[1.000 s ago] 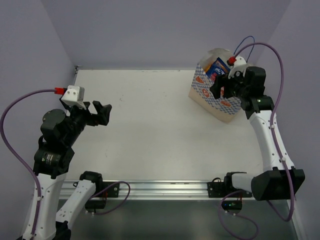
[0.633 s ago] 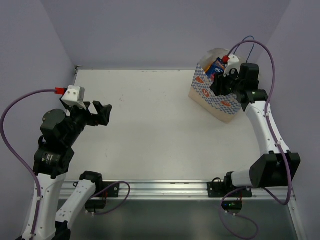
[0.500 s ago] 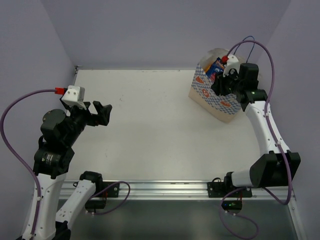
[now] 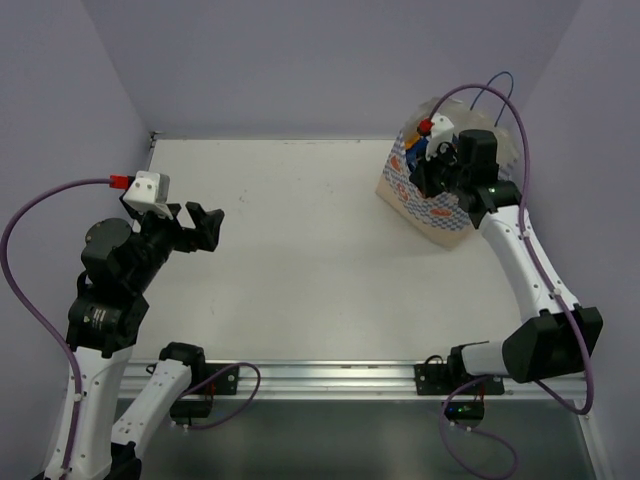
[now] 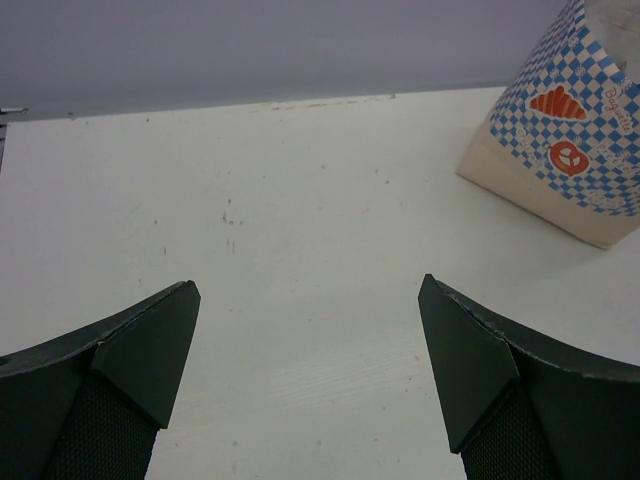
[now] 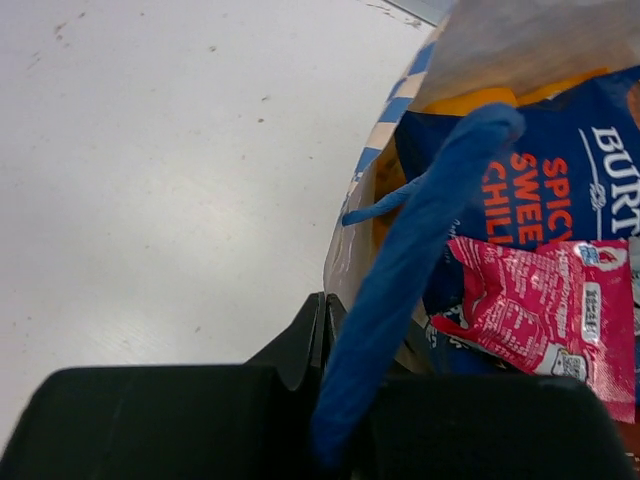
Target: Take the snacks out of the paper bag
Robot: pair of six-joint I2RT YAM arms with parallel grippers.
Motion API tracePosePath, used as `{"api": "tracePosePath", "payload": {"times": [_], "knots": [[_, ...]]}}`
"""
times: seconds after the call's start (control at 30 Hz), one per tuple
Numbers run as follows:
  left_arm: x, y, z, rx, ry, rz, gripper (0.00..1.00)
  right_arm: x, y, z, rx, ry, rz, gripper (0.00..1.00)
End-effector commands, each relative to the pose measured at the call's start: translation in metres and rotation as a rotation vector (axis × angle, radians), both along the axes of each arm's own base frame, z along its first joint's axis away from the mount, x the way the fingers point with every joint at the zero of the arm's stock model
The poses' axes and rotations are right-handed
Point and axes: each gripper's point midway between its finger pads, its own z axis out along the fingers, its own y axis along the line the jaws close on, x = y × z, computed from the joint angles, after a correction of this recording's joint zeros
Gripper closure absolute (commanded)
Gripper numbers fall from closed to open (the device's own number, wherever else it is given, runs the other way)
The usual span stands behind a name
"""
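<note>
Lilac walls (image 4: 300, 60) enclose a white tabletop (image 4: 300, 250). Nearest the bases, the left end effector (image 4: 205, 222) hovers over the tabletop's left side, its fingers spread wide and holding nothing. Farther off, at the far right, the paper bag (image 4: 440, 215) stands with the right end effector (image 4: 428, 172) at its mouth. A blue cord handle (image 6: 420, 230) runs down between the dark fingers; they clamp it. Inside the bag, a blue chilli packet (image 6: 540, 190) and a pink-red packet (image 6: 530, 310) lie touching.

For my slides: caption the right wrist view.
Close-up: blue cord handle crossing a blue packet and a pink packet inside the paper bag.
</note>
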Motion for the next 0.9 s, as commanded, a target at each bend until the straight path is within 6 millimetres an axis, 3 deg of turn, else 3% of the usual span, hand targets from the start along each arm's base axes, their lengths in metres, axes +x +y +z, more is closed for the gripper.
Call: {"api": "tracePosePath", "payload": {"times": [0.0, 0.23, 0.43, 0.47, 0.53, 0.6, 0.63, 0.67, 0.7, 0.73, 0.77, 0.87], "knots": [[-0.002, -0.003, 0.017, -0.003, -0.044, -0.018, 0.0, -0.019, 0.031, 0.042, 0.063, -0.093, 0.083, 1.0], [-0.003, -0.002, 0.02, 0.0, -0.048, -0.017, 0.0, -0.043, 0.09, 0.07, 0.137, -0.099, 0.123, 1.0], [-0.004, -0.001, 0.025, -0.002, -0.054, -0.01, 0.0, -0.064, 0.16, 0.102, 0.291, -0.078, 0.146, 1.0], [-0.004, -0.001, 0.026, -0.004, -0.052, -0.009, 0.0, -0.073, 0.18, 0.105, 0.304, -0.07, 0.174, 1.0], [-0.004, -0.001, 0.027, -0.006, -0.046, -0.009, 0.0, -0.07, 0.203, 0.113, 0.33, -0.056, 0.157, 1.0], [-0.005, -0.001, 0.029, -0.011, -0.045, -0.007, 0.0, -0.083, 0.235, 0.115, 0.344, -0.035, 0.208, 1.0], [-0.003, -0.001, 0.026, -0.01, -0.028, -0.005, 0.0, -0.082, 0.243, 0.131, 0.378, -0.049, 0.188, 1.0], [-0.003, -0.002, 0.025, -0.013, -0.017, -0.007, 0.0, -0.085, 0.267, 0.116, 0.359, -0.014, 0.208, 1.0], [-0.003, -0.002, 0.025, -0.016, -0.013, -0.006, 0.0, -0.086, 0.278, 0.115, 0.36, -0.008, 0.212, 1.0], [-0.002, -0.003, 0.022, -0.021, 0.009, -0.008, 0.0, -0.087, 0.289, 0.129, 0.394, -0.017, 0.21, 1.0], [-0.002, -0.004, 0.021, -0.024, 0.016, -0.012, 0.0, -0.086, 0.306, 0.113, 0.362, 0.003, 0.195, 1.0], [-0.002, -0.007, 0.019, -0.033, 0.037, -0.022, 0.0, -0.092, 0.333, 0.119, 0.378, -0.006, 0.197, 1.0]]}}
